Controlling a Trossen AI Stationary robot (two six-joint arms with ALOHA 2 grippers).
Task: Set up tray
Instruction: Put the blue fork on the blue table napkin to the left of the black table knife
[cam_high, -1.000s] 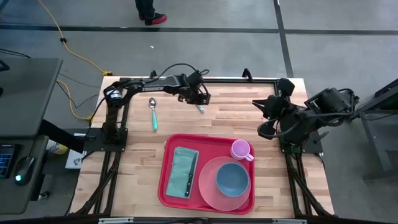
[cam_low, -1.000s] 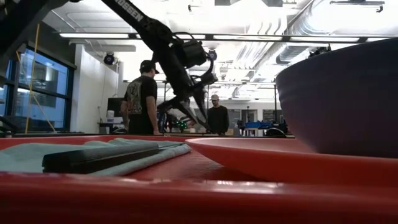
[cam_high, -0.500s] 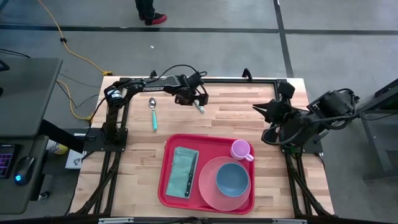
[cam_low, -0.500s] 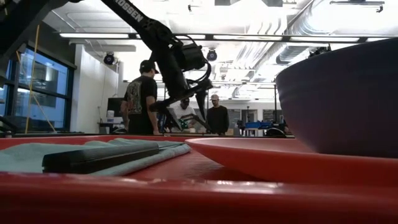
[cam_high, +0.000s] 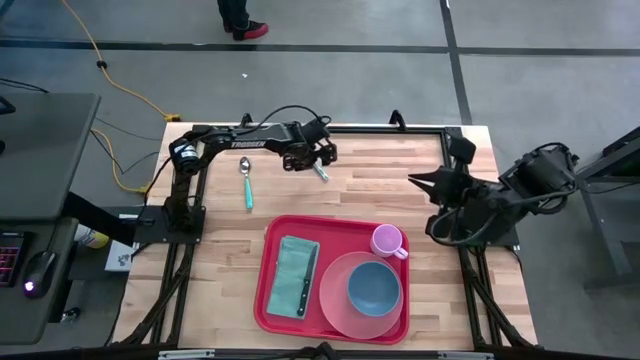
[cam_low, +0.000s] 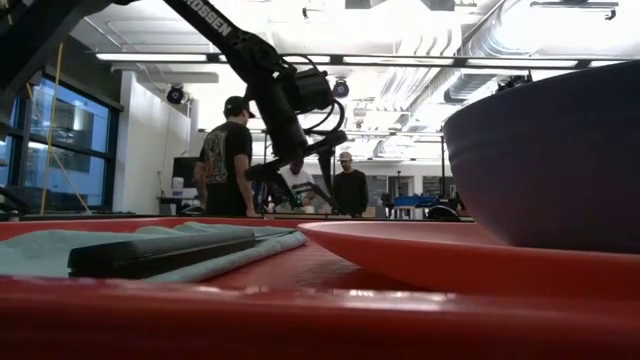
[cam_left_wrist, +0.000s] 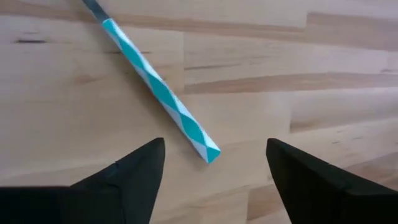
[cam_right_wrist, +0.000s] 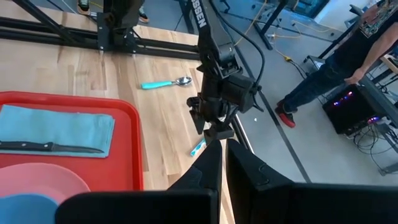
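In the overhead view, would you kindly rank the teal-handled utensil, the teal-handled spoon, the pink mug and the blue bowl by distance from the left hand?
1. Teal-handled utensil: directly beneath the open left hand.
2. Teal-handled spoon: bare table, toward the arm's base.
3. Pink mug: on the red tray.
4. Blue bowl: on the pink plate.

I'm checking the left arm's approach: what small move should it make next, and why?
Probably lower the left gripper and close on the teal-handled utensil. Its jaws stand open over the handle's end, the utensil lies loose on the table, and the tray holds no teal-handled one yet.
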